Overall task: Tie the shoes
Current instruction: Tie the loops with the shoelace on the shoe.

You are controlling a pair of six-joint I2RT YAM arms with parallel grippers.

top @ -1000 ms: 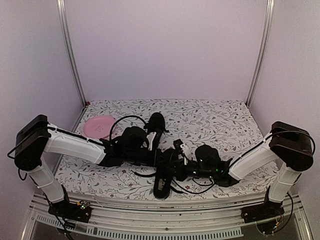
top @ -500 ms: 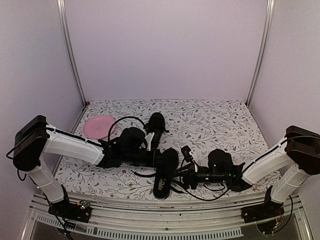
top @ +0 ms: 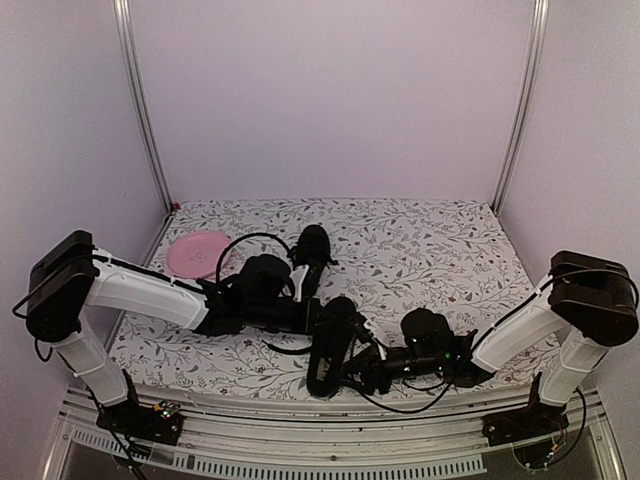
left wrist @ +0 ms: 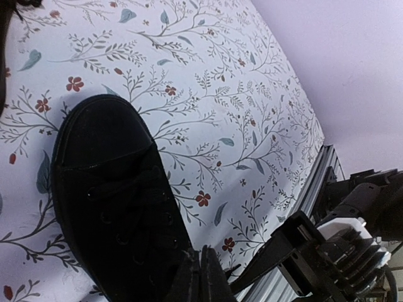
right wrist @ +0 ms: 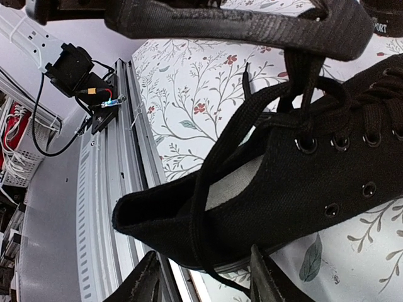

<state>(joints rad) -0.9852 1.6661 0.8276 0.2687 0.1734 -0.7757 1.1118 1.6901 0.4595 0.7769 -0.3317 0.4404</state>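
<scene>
2 fingers of the right gripper [right wrist: 204, 258] now stand spread at the heel of the near shoe [right wrist: 271, 189], with a loose lace [right wrist: 217, 157] hanging between them. 1 second ago they were pressed together higher up, beside the left gripper [left wrist: 201, 277], so we judge they released 1 strand and dropped back for a fresh hold. The left gripper is pressed together just above the eyelets. A strand runs up to it, but we cannot tell whether it is pinched. No knot shows. Beyond the left gripper lie the 2nd shoe [top: 312, 250], close by, and a pink plate [top: 197, 252], well apart. Crossed strands and the table [top: 430, 250] edge close by crowd the next grab.
</scene>
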